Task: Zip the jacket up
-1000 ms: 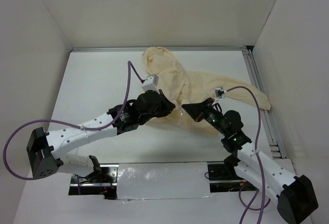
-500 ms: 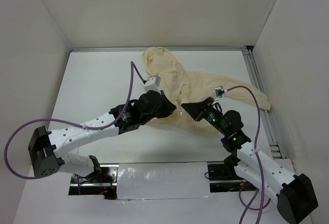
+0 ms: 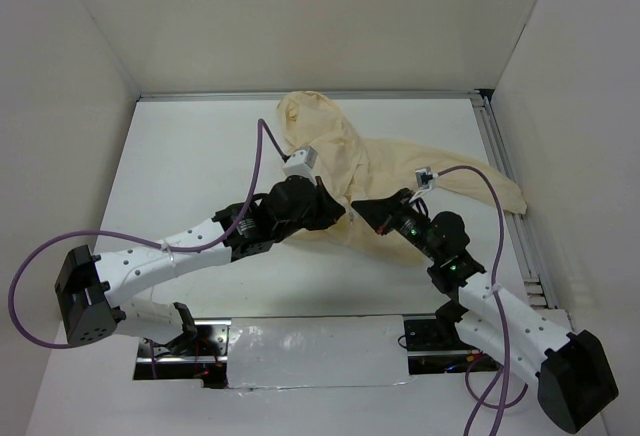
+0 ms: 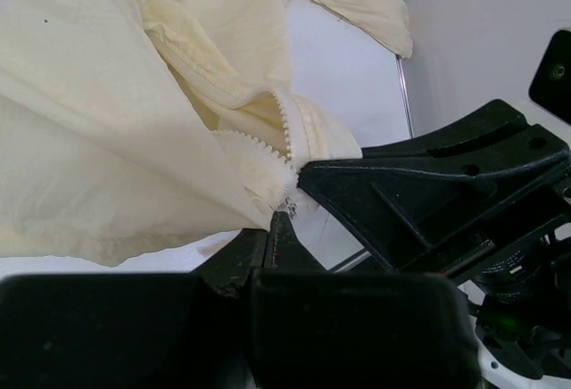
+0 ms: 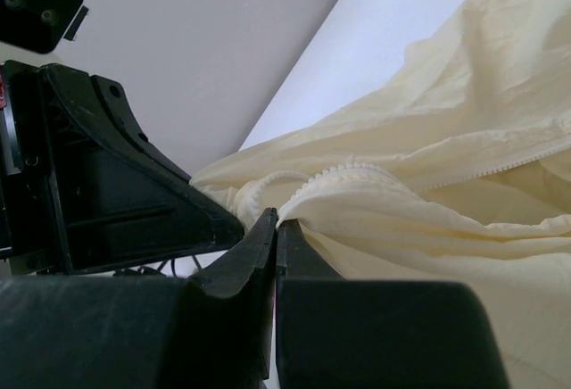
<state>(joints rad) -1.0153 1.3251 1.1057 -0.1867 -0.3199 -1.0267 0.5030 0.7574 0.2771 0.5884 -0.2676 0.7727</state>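
Observation:
The pale cream-yellow jacket (image 3: 365, 161) lies crumpled at the back middle of the white table, with its hood at the far end and a sleeve reaching right. My left gripper (image 3: 341, 218) and my right gripper (image 3: 364, 208) meet tip to tip at its near hem. In the left wrist view the left gripper (image 4: 282, 217) is shut on the cloth edge beside the zipper teeth (image 4: 286, 135). In the right wrist view the right gripper (image 5: 276, 220) is shut on the jacket's (image 5: 428, 166) edge beside the zipper teeth (image 5: 343, 171). The hem is lifted well off the table.
A metal rail (image 3: 508, 196) runs along the table's right edge, with the sleeve end (image 3: 505, 194) next to it. White walls close in the left, back and right. A foil-covered strip (image 3: 300, 351) lies at the near edge between the arm bases. Purple cables loop off both arms.
My left gripper has moved only a touch to the right. The right gripper has edged slightly left. The jacket has barely shifted.

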